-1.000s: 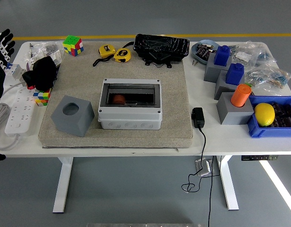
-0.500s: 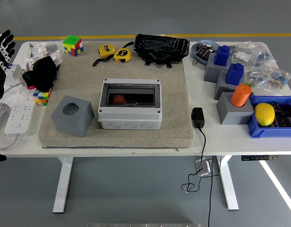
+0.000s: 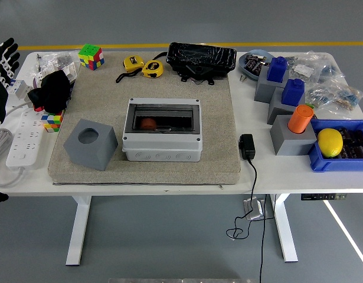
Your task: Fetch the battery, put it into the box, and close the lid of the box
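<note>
Hovering at the bench's (image 3: 169,183) far left edge, the left hand (image 3: 3,56) is spreading empty fingers (image 3: 10,46); well right of them, seemingly the battery (image 3: 148,123) is lying inside the lidded box (image 3: 162,130).

Bright, even overhead light; soft short shadows under the white surface (image 3: 169,184); a glare strip on the grey floor (image 3: 346,227); sharp focus throughout

The left hand (image 3: 0,65) is cut off by the picture's left edge, so only part of its fingers shows. Inside the box (image 3: 162,130), a reddish object (image 3: 148,123) lies behind the dark transparent lid (image 3: 162,119), too dim to identify. The blue bin (image 3: 340,154) is cut at the right edge.
</note>
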Robot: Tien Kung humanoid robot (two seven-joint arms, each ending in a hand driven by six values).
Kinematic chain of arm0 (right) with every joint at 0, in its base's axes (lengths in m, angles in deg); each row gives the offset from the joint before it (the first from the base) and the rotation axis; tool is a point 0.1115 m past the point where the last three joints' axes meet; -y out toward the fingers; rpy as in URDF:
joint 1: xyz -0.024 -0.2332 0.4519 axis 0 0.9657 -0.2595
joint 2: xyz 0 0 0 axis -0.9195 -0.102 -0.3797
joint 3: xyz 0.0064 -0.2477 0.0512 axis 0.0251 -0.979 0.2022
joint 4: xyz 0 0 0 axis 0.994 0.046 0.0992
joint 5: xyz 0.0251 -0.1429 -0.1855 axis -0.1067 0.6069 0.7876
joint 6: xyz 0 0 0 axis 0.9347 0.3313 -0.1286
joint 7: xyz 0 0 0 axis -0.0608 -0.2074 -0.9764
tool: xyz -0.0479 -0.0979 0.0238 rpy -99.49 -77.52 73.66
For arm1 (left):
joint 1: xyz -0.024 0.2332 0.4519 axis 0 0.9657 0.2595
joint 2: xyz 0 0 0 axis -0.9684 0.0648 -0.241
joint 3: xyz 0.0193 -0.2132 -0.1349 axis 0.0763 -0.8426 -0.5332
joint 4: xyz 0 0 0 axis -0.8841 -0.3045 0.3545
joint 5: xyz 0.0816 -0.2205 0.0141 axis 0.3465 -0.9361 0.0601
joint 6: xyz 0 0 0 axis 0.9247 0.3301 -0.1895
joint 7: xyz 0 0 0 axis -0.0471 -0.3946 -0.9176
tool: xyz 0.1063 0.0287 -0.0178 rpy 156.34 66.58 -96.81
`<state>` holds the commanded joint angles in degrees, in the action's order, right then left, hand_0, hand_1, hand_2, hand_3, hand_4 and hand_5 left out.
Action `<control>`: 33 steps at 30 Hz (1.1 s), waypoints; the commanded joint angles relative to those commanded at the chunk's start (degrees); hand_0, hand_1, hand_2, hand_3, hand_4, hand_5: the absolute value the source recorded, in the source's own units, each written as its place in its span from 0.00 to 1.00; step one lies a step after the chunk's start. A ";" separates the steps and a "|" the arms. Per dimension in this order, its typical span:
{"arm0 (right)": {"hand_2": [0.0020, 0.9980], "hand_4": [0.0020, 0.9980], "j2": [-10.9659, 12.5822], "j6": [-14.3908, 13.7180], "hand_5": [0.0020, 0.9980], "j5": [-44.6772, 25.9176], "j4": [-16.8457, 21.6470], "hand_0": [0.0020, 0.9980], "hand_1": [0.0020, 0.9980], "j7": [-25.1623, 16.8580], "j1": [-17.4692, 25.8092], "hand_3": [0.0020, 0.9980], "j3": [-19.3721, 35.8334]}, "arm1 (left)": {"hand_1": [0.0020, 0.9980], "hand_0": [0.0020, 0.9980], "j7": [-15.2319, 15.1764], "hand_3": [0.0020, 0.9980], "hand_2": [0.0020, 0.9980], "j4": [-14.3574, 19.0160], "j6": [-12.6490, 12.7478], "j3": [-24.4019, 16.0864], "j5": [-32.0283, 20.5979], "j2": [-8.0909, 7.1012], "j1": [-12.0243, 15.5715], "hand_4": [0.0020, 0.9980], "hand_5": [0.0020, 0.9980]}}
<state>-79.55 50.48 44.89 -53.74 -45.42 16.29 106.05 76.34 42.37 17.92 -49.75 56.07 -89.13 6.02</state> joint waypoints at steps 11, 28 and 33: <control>0.75 1.00 0.00 -0.02 1.00 -0.06 0.00 0.86 0.80 -0.02 -0.09 0.78 0.01 | 0.99 1.00 -0.04 0.94 0.98 -0.03 0.11 0.17 -0.09 -0.18 -0.06 1.00 1.00; 0.75 1.00 0.06 -0.01 1.00 -0.09 0.00 0.86 0.80 0.07 0.08 0.78 -0.15 | 0.99 1.00 -0.01 0.93 0.97 -0.09 0.13 0.33 -0.08 -0.36 0.15 1.00 1.00; 0.75 1.00 0.06 0.00 1.00 -0.19 0.00 0.86 0.80 0.02 0.02 0.78 -0.26 | 0.99 1.00 0.00 0.93 0.97 -0.14 0.19 0.38 -0.11 -0.40 0.13 1.00 1.00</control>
<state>-79.49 50.48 44.69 -53.74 -45.40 16.31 105.79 76.34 42.23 18.11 -49.38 55.96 -89.53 6.15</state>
